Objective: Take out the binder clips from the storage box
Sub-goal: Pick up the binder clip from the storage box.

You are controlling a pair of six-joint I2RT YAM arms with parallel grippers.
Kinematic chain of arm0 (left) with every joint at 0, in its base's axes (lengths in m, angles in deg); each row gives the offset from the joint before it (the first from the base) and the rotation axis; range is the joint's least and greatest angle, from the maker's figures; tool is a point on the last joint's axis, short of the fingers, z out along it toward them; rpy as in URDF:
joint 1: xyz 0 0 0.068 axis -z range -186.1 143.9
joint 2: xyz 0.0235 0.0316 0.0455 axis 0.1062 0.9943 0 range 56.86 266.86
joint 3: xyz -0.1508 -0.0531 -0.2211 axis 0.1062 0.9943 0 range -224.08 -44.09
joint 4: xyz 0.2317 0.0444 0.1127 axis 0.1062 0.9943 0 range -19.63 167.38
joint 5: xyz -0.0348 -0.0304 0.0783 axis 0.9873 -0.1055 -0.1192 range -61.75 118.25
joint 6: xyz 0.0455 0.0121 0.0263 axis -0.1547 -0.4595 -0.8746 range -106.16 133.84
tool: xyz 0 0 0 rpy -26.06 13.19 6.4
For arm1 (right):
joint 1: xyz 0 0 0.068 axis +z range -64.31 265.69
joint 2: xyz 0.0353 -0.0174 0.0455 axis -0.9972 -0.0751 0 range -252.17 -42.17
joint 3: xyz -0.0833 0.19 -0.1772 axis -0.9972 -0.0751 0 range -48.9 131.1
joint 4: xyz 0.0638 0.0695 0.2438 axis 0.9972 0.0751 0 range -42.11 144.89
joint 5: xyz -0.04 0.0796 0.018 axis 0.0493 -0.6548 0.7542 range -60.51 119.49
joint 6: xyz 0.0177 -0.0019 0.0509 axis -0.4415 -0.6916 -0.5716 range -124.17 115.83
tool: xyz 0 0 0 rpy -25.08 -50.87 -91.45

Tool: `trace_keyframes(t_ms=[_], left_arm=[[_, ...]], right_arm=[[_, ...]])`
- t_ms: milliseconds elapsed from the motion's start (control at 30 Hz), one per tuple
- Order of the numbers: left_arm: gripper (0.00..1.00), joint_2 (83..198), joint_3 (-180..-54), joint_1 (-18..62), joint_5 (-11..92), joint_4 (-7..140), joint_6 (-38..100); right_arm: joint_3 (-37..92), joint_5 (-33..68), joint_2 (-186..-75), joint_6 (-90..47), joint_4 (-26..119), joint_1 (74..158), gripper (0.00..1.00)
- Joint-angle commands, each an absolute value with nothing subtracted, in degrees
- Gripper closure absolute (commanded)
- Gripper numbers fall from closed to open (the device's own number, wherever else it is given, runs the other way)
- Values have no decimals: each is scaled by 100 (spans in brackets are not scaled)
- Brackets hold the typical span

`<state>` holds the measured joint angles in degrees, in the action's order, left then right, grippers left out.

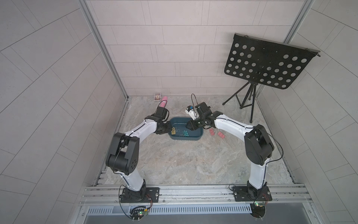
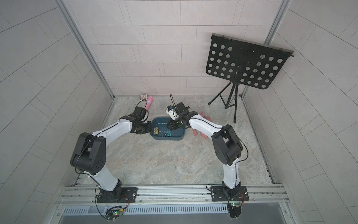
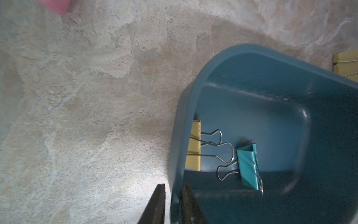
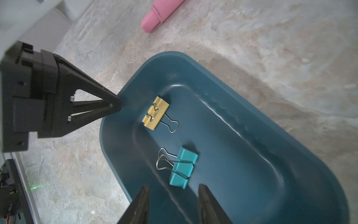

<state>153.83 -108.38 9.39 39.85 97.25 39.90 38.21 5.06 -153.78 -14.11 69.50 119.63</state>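
Observation:
The dark teal storage box (image 1: 186, 138) (image 2: 168, 138) sits mid-table in both top views. Inside it lie a yellow binder clip (image 1: 173, 131) (image 4: 156, 114) and a teal binder clip (image 1: 185, 133) (image 4: 182, 167) (image 3: 248, 164). My left gripper (image 1: 167, 129) (image 3: 173, 187) is shut on the box's left wall (image 3: 175, 155), one finger inside and one outside. Over the right part of the box hangs my right gripper (image 1: 190, 126) (image 4: 173, 186), open with nothing between its fingers; the teal clip lies just ahead of them. Pink binder clips (image 1: 212, 131) (image 2: 203, 135) lie on the table right of the box.
A pink cylindrical stick (image 1: 163, 102) and a small printed card box (image 1: 157, 96) lie at the back left. A black music stand (image 1: 267, 62) on a tripod occupies the back right corner. More pink clips (image 2: 205, 115) lie behind the right arm, and a yellow clip (image 3: 344, 64) lies outside the box.

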Motion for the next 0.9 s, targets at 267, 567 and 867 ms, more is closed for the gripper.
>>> trace_keyframes(t_ms=[267, 567, 867], left_arm=[[76, 15407, -10842, 903, 3948, 9788, 3944], [76, 15364, -10840, 907, 3964, 9786, 3941], [76, 15354, -10818, 902, 3956, 9785, 3942]], right_arm=[[4888, 1207, -16304, -1132, 7817, 12504, 54], [5276, 1708, -16674, -928, 8346, 12726, 54], [5530, 2086, -16876, -800, 8821, 12746, 63]])
